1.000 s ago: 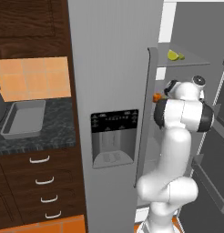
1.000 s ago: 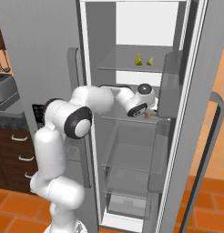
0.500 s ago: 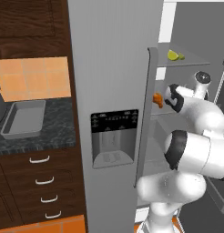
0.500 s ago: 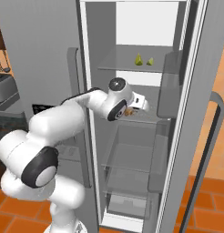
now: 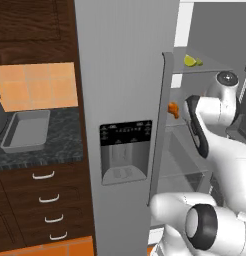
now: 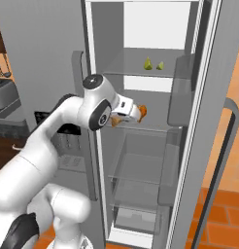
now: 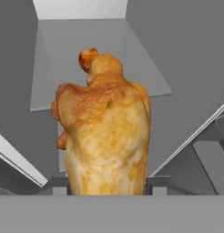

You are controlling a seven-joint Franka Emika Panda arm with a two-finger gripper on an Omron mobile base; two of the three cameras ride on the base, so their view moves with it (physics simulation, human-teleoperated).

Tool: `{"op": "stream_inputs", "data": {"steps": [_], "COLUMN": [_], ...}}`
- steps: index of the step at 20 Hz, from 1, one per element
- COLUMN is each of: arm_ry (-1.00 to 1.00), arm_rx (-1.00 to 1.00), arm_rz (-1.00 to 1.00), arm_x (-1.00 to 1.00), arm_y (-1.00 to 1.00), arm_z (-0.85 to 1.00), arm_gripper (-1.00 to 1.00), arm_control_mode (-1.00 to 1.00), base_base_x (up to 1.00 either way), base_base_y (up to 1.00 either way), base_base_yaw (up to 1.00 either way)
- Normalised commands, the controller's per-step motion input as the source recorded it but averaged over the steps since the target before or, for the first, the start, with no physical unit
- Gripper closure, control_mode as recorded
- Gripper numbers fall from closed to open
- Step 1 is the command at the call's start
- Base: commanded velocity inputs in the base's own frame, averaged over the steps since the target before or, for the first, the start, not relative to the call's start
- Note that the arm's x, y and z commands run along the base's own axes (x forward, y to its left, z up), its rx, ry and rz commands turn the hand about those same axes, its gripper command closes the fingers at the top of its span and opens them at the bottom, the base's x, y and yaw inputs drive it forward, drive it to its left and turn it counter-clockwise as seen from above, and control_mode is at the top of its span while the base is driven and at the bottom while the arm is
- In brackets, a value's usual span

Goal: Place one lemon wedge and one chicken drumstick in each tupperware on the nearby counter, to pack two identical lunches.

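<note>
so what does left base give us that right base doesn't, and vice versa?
Left base alone: the plain grey shallow tupperware tray sitting on the black speckled stone counter. Right base alone: the fridge's lower glass shelves and bottom drawer. Both: two yellow-green lemon wedges on the upper shelf, and a golden-brown chicken drumstick on the middle shelf.

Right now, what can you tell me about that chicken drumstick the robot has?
The drumstick is golden-orange with browned, roasted-looking skin, thick at the meaty end and narrowing to a knobby bone tip. It sits between the gripper fingers, pointing away from the hand, inside the open fridge at middle-shelf height. Nothing else seems to touch it.
</note>
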Motion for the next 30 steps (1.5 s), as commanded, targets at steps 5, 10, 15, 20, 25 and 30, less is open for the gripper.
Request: {"op": "stream_inputs", "data": {"steps": [5, 10, 15, 20, 25, 30], "arm_ry": [0.01, 0.0, 0.0, 0.0, 0.0, 0.0], "arm_rx": [0.0, 0.0, 0.0, 0.0, 0.0, 0.0], "arm_rz": [0.04, 0.0, 0.0, 0.0, 0.0, 0.0], "arm_x": [-0.8, 0.0, 0.0, 0.0, 0.0, 0.0], "arm_y": [0.13, 0.0, 0.0, 0.0, 0.0, 0.0], "arm_z": [-0.03, 0.0, 0.0, 0.0, 0.0, 0.0], "arm_gripper": [1.0, 1.0, 1.0, 1.0, 1.0, 1.0], "arm_control_mode": [1.0, 1.0, 1.0, 1.0, 1.0, 1.0], "base_base_x": [-0.2, -0.94, -0.26, 0.44, 0.77, 1.0], "base_base_y": [0.12, 0.98, 1.0, 1.0, 1.0, 0.56], "base_base_yaw": [0.04, 0.31, 0.36, 0.19, 0.2, -0.12]}}
